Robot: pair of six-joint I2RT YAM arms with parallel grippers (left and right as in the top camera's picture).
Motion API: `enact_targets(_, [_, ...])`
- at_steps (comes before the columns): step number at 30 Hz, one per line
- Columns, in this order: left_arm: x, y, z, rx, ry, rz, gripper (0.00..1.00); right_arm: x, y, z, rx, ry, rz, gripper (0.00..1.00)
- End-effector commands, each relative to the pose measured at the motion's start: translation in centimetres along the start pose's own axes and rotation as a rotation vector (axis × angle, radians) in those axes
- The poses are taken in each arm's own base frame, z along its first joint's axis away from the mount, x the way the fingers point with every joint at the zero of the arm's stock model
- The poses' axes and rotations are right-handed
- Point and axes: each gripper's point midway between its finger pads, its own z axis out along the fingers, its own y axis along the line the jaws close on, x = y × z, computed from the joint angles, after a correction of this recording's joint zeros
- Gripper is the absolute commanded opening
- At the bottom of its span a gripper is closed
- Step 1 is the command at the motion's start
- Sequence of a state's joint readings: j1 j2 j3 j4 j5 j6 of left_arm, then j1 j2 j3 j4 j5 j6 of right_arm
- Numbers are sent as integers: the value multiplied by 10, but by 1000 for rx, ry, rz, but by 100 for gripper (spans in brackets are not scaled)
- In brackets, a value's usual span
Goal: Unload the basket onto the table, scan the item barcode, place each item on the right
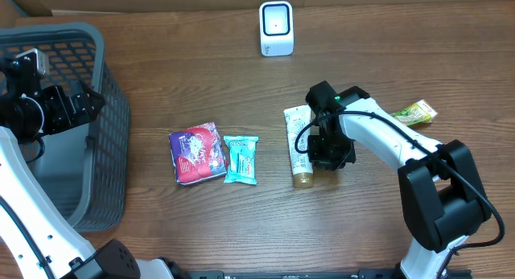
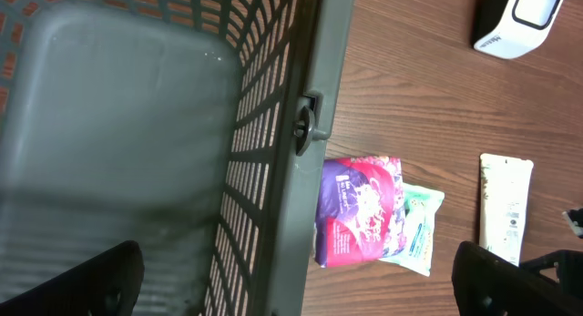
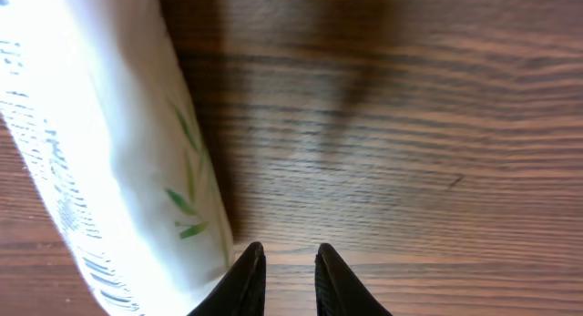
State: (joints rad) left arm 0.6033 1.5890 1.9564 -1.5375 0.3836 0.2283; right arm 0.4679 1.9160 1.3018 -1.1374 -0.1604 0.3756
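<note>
Right gripper (image 3: 290, 263) was down at the table (image 1: 161, 70), just right of the tube (image 1: 299, 146). Its jaws stood narrow with only bare wood between them, and I saw nothing held. In the right wrist view the tube's white side lay just left of the fingertips (image 3: 248, 272); whether it touched them I could not tell. The tube lay flat, lengthwise towards the scanner (image 1: 276, 28) at the far edge and well apart from it. Left gripper (image 1: 90, 104) hung over the basket (image 1: 113, 110), jaws wide and empty. A purple pack (image 1: 197, 153) and a teal pack (image 1: 241, 159) lay side by side left of the tube; a green packet (image 1: 414, 112) lay to the right
</note>
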Motion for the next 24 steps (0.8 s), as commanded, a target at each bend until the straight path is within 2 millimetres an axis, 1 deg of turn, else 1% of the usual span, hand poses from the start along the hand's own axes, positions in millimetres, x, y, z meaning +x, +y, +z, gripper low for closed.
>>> enact_targets(1, [-1, 1, 2, 0, 4, 4, 99, 8, 16, -2, -60, 18, -2, 20])
enact_targets(6, [-1, 1, 2, -1, 4, 4, 100, 19, 44, 1, -103, 29, -73, 20])
enact_targets(9, [-1, 1, 2, -1, 4, 3, 100, 23, 64, 4, -125, 8, -133, 21])
enact_targets(13, [-1, 1, 2, -1, 4, 3, 100, 22, 93, 5, -169, -44, -215, 22])
enact_targets(15, [-1, 1, 2, -1, 4, 3, 100, 16, 101, 2, -176, -80, -235, 24])
enact_targets(17, [-1, 1, 2, -1, 4, 4, 100, 7, 102, -5, -164, -120, -237, 25])
enact_targets(20, [-1, 1, 2, -1, 4, 3, 100, -12, 90, -24, -99, -182, -211, 25])
enact_targets(24, [-1, 1, 2, -1, 4, 4, 100, -37, 68, -65, -6, -265, -193, 25])
